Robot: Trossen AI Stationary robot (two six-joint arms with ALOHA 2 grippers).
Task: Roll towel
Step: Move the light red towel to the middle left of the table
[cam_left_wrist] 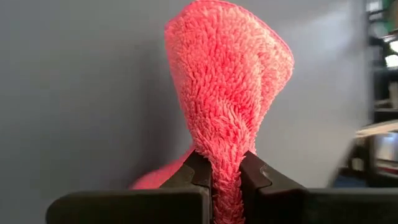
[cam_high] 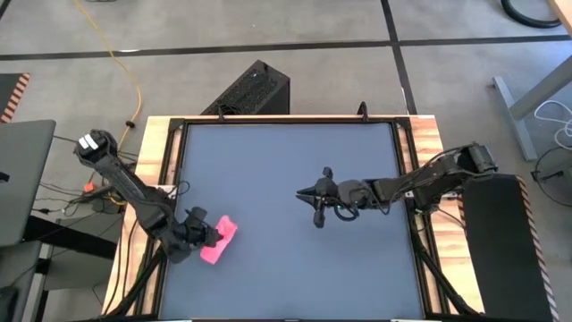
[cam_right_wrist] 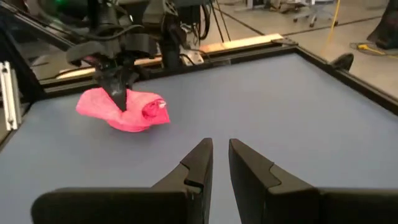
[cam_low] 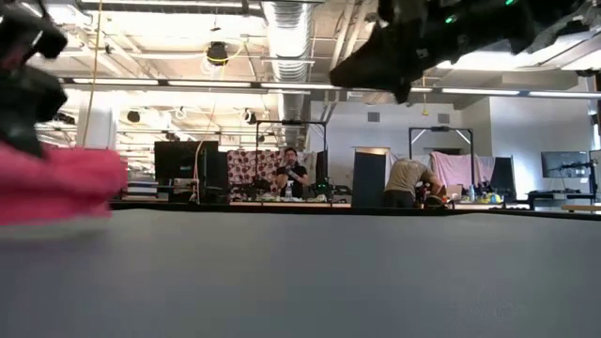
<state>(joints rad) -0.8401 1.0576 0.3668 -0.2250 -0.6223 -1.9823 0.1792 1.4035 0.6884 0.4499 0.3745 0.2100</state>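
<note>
Seen from above, the left gripper pinches the bunched towel at lower left of the dark counter. Its wrist camera shows fingers clamped on pile; rolling evenly likely needs steady tension. The right gripper, mid-frame, hovers slightly parted, empty.

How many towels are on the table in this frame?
1. The towel lies bunched near the table's front left corner, pinched by the left claw. Nothing suggests another is hidden.
</note>
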